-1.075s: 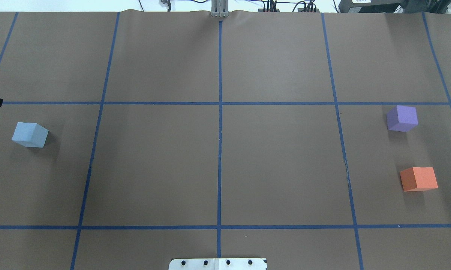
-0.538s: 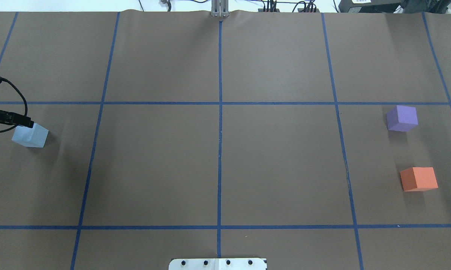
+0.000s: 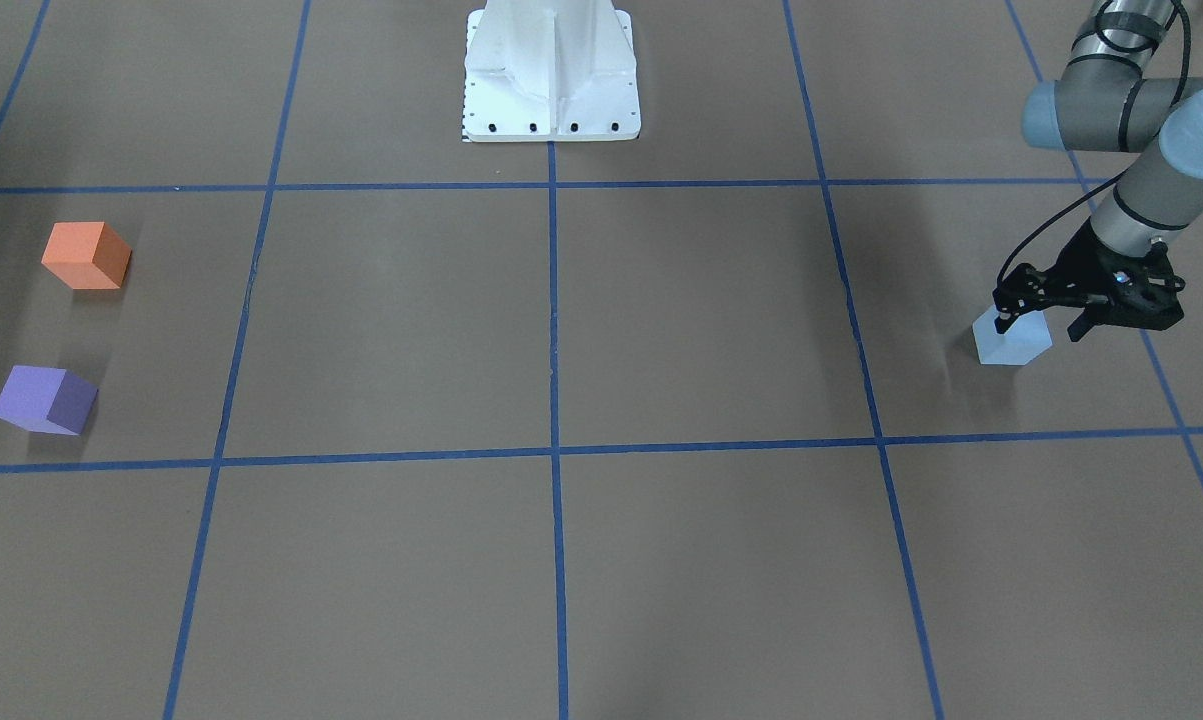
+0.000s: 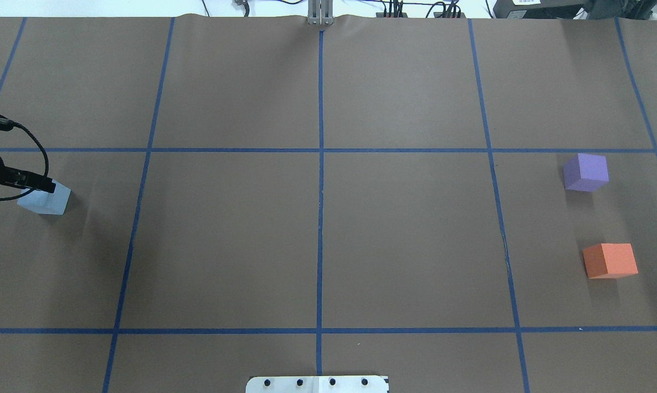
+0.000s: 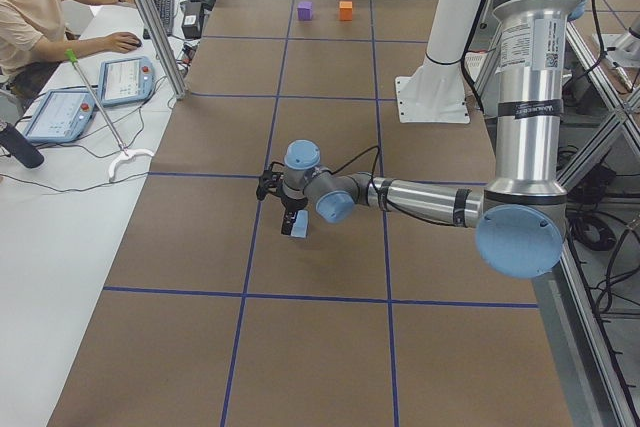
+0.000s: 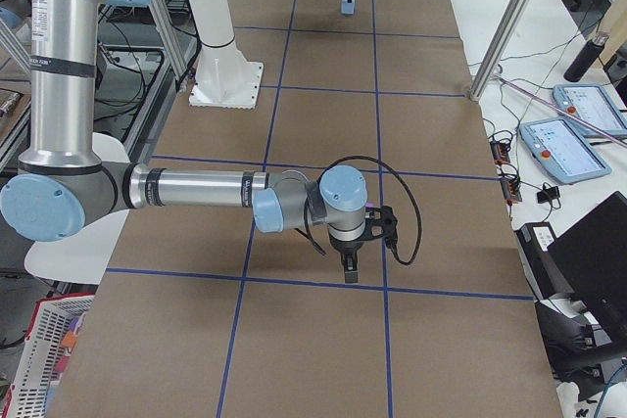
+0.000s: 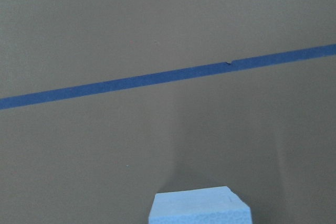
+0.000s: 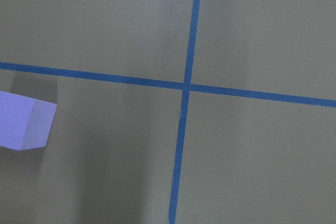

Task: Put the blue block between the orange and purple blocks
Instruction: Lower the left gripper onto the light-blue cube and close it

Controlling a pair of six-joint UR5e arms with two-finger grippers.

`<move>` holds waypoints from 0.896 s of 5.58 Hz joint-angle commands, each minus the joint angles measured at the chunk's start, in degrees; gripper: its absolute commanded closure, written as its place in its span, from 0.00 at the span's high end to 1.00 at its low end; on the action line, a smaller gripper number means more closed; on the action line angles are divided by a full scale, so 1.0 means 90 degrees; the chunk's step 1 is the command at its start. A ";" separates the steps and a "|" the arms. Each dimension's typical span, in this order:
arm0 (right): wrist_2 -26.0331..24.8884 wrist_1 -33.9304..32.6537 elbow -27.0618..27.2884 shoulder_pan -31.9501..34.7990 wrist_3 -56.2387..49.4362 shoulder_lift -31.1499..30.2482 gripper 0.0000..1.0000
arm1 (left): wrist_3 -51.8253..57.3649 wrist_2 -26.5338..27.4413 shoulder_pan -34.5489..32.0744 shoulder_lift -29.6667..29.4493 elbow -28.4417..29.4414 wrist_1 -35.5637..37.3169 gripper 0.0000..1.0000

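The light blue block [image 4: 47,203] sits at the table's left side; it also shows in the front view [image 3: 1011,343] and at the bottom of the left wrist view [image 7: 199,206]. My left gripper [image 3: 1040,322] is open, its fingers spread just above and beside the block's top. The purple block [image 4: 585,172] and the orange block [image 4: 610,260] sit apart at the far right. The purple block also shows in the right wrist view [image 8: 21,121]. My right gripper [image 6: 351,263] shows only in the exterior right view, pointing down; I cannot tell whether it is open or shut.
Blue tape lines [image 4: 320,164] divide the brown table into squares. The white robot base [image 3: 551,70] stands at the near middle edge. An operator [image 5: 40,17] sits at a side desk with tablets.
My left gripper has come in from the left edge and now sits over the blue block. The blocks have not moved.
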 commanded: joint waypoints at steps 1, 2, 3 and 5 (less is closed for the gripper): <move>-0.0008 0.0000 -0.0030 0.0000 0.0000 0.0000 1.00 | -0.0335 0.0023 0.0301 -0.0010 -0.0010 -0.0010 0.97; -0.0008 0.0000 -0.0040 0.0000 0.0000 0.0000 1.00 | -0.0317 0.0197 0.0332 0.0029 0.0000 -0.0020 0.89; 0.0002 0.0000 -0.0040 0.0000 0.0010 -0.0010 1.00 | -0.0269 0.0314 0.0333 0.0058 0.0000 -0.0020 0.33; 0.0002 0.0000 -0.0040 0.0000 0.0000 -0.0010 1.00 | -0.0268 0.0325 0.0313 -0.0087 -0.0320 0.0009 0.00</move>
